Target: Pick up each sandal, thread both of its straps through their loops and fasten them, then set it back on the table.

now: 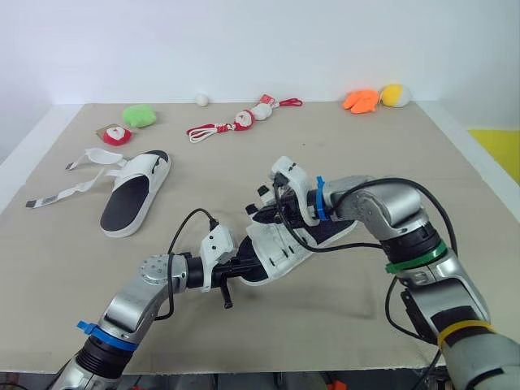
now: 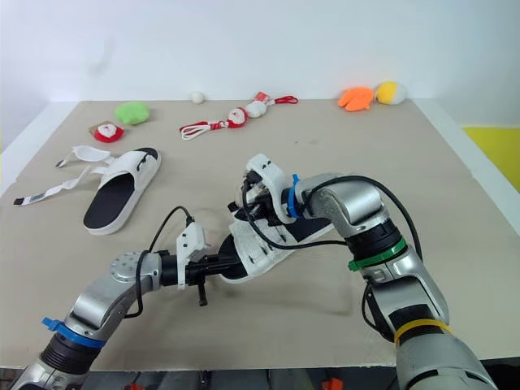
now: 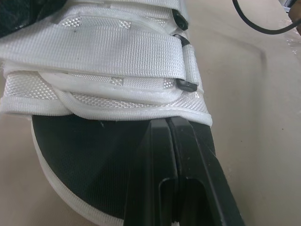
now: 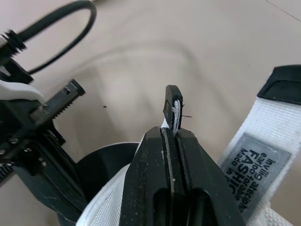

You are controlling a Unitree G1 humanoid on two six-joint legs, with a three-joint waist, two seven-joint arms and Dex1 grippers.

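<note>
pinching just the strap tip point(image 4: 173, 101), the right gripper point(image 4: 171, 132) may lose it on a tug, and the left gripper point(image 3: 169, 122), resting shut on the sandal point(image 1: 276, 248), could slip.

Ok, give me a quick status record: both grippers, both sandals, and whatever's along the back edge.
left gripper: shut, resting on near sandal, at the end nearest the robot
right gripper: shut on strap end of the near sandal
near sandal: flat on table under the grippers
far sandal: flat on table at robot's left, straps loose and splayed out
back edge: green toy, white ball, red-white rope toy, orange toy, yellow toy
</note>
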